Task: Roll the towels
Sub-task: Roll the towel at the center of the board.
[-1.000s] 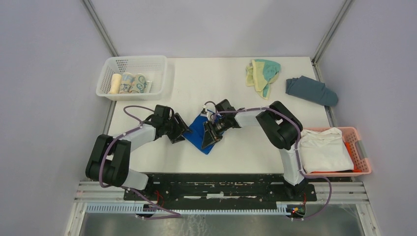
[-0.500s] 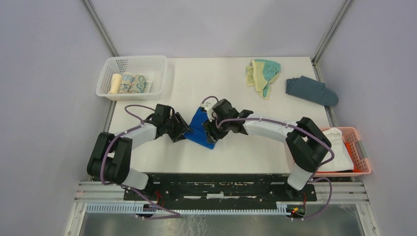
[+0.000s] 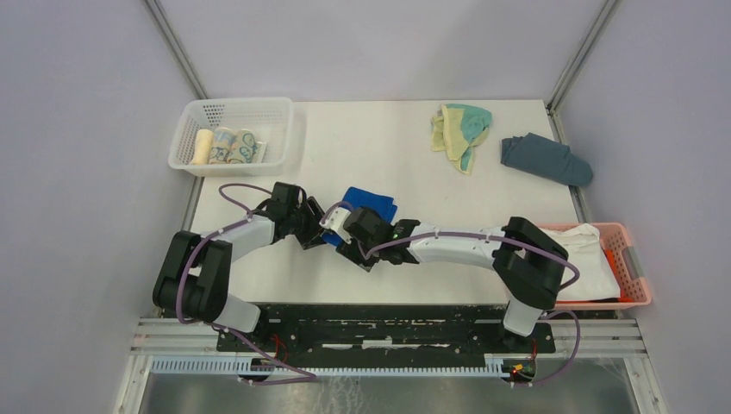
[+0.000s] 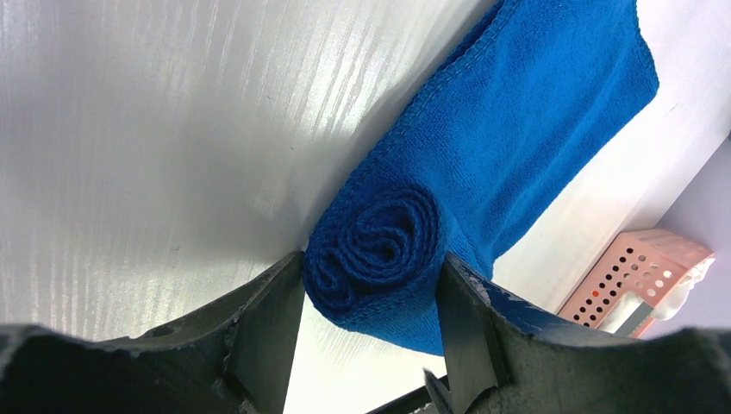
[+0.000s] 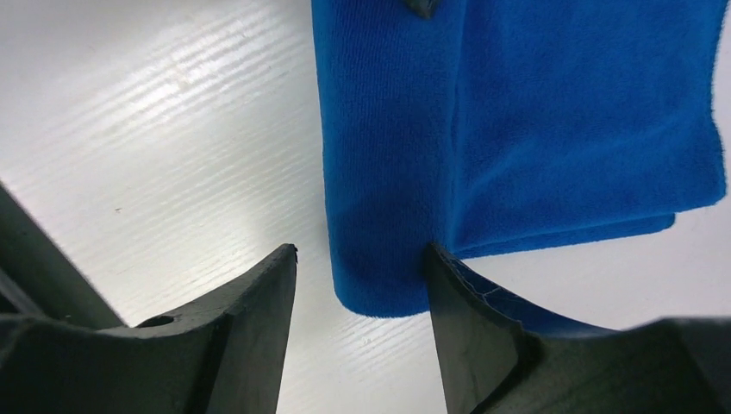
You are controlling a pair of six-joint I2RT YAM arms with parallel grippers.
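The blue towel (image 3: 372, 205) lies near the centre of the tabletop (image 3: 388, 138), between the two arms. It is partly rolled: one end forms a tight spiral and the remainder lies flat. The left tool (image 4: 371, 261) is clenched on one end of the spiral, with a finger against each side. The right tool (image 5: 359, 250) is released and straddles the roll's other end; one finger touches the cloth, the other stands apart. The yellow and teal towel (image 3: 461, 129) lies crumpled and unrolled toward the far right.
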